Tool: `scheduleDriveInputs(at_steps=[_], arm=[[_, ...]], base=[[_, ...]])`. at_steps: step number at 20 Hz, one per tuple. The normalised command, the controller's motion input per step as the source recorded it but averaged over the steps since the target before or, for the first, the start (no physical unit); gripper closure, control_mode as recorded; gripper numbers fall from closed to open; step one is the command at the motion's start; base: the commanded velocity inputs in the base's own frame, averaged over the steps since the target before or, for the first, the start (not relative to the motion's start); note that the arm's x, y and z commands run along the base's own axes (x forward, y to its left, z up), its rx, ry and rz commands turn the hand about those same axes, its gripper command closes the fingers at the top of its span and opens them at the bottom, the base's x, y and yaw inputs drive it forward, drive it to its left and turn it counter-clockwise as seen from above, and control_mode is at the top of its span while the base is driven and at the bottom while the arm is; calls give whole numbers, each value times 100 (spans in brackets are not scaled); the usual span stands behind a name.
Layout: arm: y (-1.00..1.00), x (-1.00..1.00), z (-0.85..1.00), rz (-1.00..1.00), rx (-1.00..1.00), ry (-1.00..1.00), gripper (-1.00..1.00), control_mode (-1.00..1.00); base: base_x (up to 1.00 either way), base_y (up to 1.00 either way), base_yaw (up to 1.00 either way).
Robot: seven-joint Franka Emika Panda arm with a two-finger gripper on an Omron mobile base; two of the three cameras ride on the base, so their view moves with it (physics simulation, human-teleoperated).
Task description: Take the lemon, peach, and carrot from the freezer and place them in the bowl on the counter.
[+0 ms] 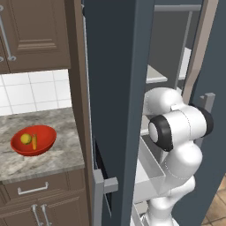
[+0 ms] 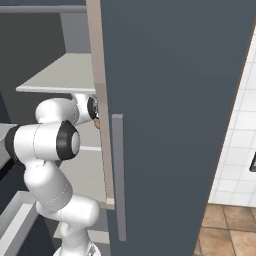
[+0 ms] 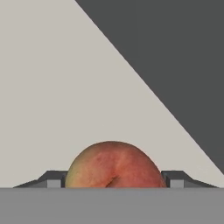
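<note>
From my remote seat, hand view: one peach (image 3: 114,166), round, matte skin mottled pinkish-red with a yellow-orange blush on its left side, sits right between the two dark finger tips of the gripper (image 3: 114,177); each tip sits tight against a flank of the fruit, so I read the jaws as clamped on the peach, though the contact line is cut off at the bottom so I can't swear the pads press. Behind it is a flat pale grey shelf (image 3: 65,87), smooth, and a darker grey wall to the far right. Left base view: freezer (image 1: 119,88) is tall, dark blue-grey, flat panelled, with grey inner shelves and one white storage bin on the inside of the open door near the arm; the white glossy arm with dark joints reaches into it. On the left, the counter (image 1: 53,150) is grey-beige mottled marble-look over brown wood drawers with silver handles. One wide shallow glossy red bowl (image 1: 17,145) rests on it, and inside are two items: one small yellow rounded lemon (image 1: 26,138) and one small orange tapered carrot (image 1: 34,141), lying just beside each other. Right base view: the freezer's flat door with one long grey handle (image 2: 118,175), white wall tiles and brown floor tiles at far right.
</note>
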Motion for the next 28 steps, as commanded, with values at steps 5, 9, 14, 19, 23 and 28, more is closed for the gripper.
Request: scheduleDriveInputs(at_steps=[5,9,14,19,23,28], arm=[[0,-16,-46,0,0,-14,100,-100],[0,-15,-33,0,0,-27,100,-100],[0,-36,-14,3,0,-28,100,-100],[0,-75,10,13,0,-1,100,-100],[0,-88,30,25,0,6,100,-100],[-3,-65,34,36,2,10,100,-100]], base=[[0,0,0],[0,0,0],[0,0,0],[0,0,0],[0,0,0],[0,0,0]])
